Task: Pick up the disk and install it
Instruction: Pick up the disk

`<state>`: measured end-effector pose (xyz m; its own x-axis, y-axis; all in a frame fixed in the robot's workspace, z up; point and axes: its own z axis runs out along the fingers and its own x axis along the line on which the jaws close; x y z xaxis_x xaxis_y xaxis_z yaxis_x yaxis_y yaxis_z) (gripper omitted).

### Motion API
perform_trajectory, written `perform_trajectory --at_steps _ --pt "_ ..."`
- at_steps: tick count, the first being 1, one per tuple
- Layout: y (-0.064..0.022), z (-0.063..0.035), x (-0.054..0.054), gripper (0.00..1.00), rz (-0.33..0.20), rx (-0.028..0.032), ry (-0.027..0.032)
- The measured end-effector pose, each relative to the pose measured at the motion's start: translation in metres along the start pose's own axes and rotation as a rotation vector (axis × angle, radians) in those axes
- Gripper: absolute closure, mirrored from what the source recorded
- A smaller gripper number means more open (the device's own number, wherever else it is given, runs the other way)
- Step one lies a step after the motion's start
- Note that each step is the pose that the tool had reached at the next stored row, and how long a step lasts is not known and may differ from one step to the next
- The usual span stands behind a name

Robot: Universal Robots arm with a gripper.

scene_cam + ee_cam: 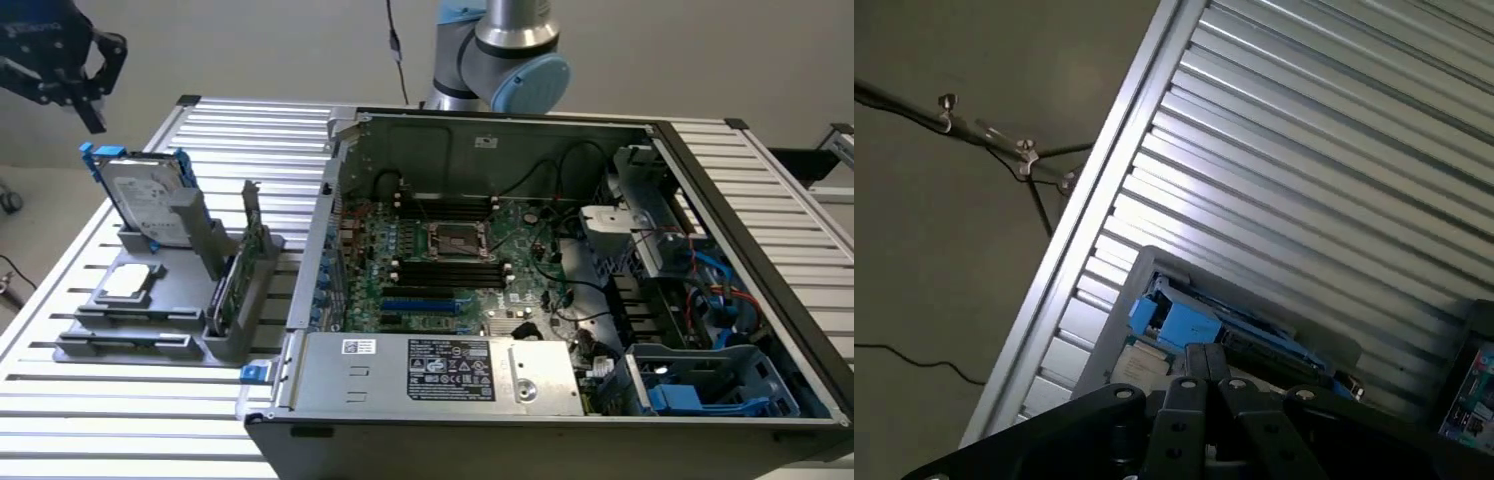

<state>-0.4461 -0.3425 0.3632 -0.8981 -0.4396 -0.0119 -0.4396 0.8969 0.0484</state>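
A slatted aluminium table (134,430) fills the scene in front of a pale wall. The wrist view looks down past the table's edge to a dull floor crossed by a thin cable (914,355).

The exterior view takes in an open computer case (507,140) lying on the table. Inside it are a green motherboard (454,260) and a grey power supply (427,370), and the robot arm (501,60) rises behind it. On the exterior view's left of the case stands a grey rack (147,320).

The disk (140,195) leans upright in that rack. It is a silver-grey drive with a pale label, and a bright blue carrier frames its edges. In the wrist view the blue of the disk (1184,320) peeks out just beyond the gripper's black body.

The gripper (67,85) hangs above the disk's end of the rack, higher than the disk and apart from it. It is pressed together.

A small square silver chip (130,282) lies flat on the rack below the disk.
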Motion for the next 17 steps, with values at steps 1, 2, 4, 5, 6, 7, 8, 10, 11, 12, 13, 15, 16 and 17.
perform_trajectory --at_steps 1,2,4,5,6,7,8,10,11,12,13,15,16,17 --pt "0.0000 0.0002 0.0000 0.89 -0.018 -0.0002 0.0009" --pt "0.0000 0.0004 0.0000 0.89 -0.036 -0.0004 0.0017" --pt "0.0000 0.0008 0.0000 0.89 -0.073 -0.0008 0.0034" --pt "0.0000 0.0009 0.0000 0.89 -0.091 -0.0011 0.0043" --pt "0.0000 0.0010 0.0001 0.89 -0.109 -0.0013 0.0050" --pt "-0.0001 0.0010 0.0001 0.89 -0.127 -0.0015 0.0060" --pt "0.0000 0.0010 0.0001 0.89 -0.145 -0.0017 0.0069" --pt "0.0000 0.0011 0.0001 0.89 -0.181 -0.0022 0.0087" --pt "-0.0001 0.0011 0.0001 0.89 -0.200 -0.0024 0.0096" --pt "-0.0001 0.0011 0.0001 0.89 -0.218 -0.0026 0.0105" --pt "-0.0001 0.0012 0.0000 0.89 -0.236 -0.0028 0.0113" --pt "-0.0001 0.0012 0.0000 0.89 -0.272 -0.0033 0.0131" --pt "-0.0001 0.0013 0.0000 0.89 -0.290 -0.0035 0.0139" --pt "-0.0001 0.0013 0.0001 0.89 -0.309 -0.0037 0.0149"
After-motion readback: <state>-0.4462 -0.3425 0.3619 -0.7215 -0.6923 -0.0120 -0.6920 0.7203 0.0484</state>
